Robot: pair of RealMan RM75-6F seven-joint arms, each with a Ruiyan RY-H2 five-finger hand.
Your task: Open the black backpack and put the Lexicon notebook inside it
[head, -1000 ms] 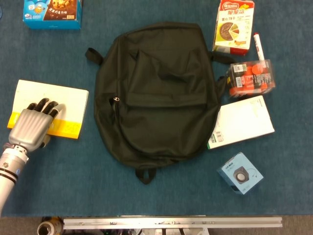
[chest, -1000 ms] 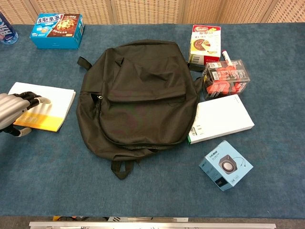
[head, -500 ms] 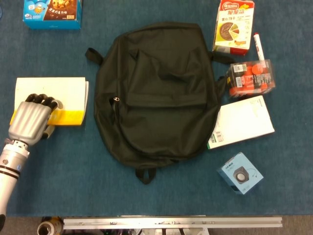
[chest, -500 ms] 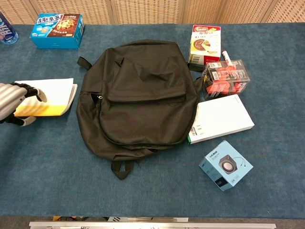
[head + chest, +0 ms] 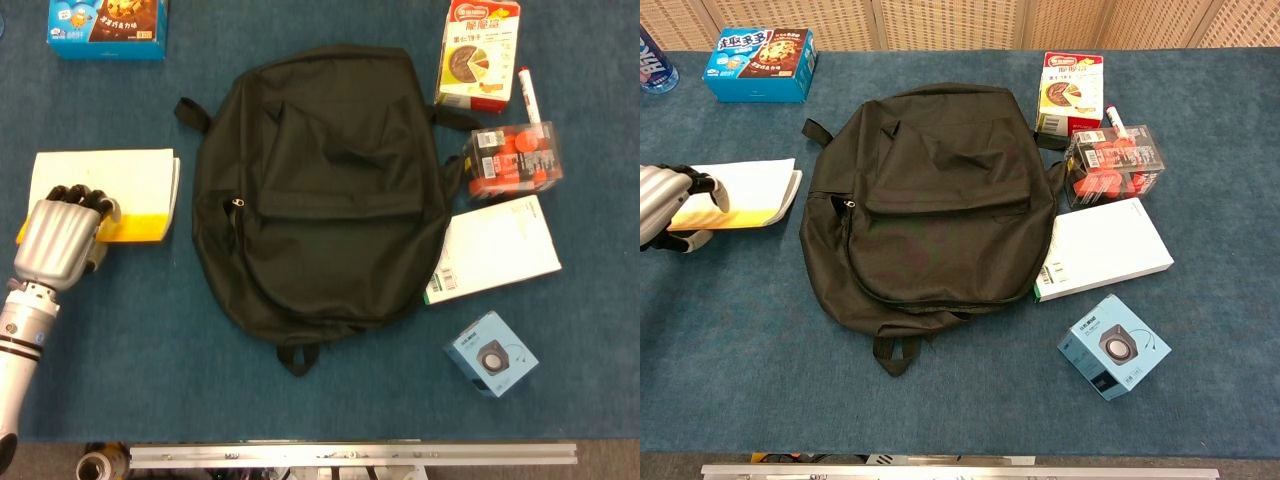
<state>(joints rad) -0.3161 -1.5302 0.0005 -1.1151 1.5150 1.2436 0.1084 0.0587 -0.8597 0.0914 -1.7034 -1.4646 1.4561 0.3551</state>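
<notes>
The left hand is gripping the near left corner of the Lexicon notebook, its dark fingers curling over the cover's yellow band while the thumb is reaching under the near edge in the chest view; that corner is lifting clear of the blue table, so the white pages are showing along the right edge. In the chest view the hand is being cut off by the left border of the frame, and only part of it is showing there. The notebook is lying to the left of the black backpack, near it but not touching. The backpack is lying flat with its zippers closed, a small silver pull showing on its left side; it is hiding the far left corner of the white box beside it on the right. Beyond that box are sitting a clear case of red items, a white marker and a snack box, whose top is running out of the head view. A blue biscuit box at the far left is likewise being cropped, and a small blue speaker box is resting nearest. The right hand is showing in neither view.
</notes>
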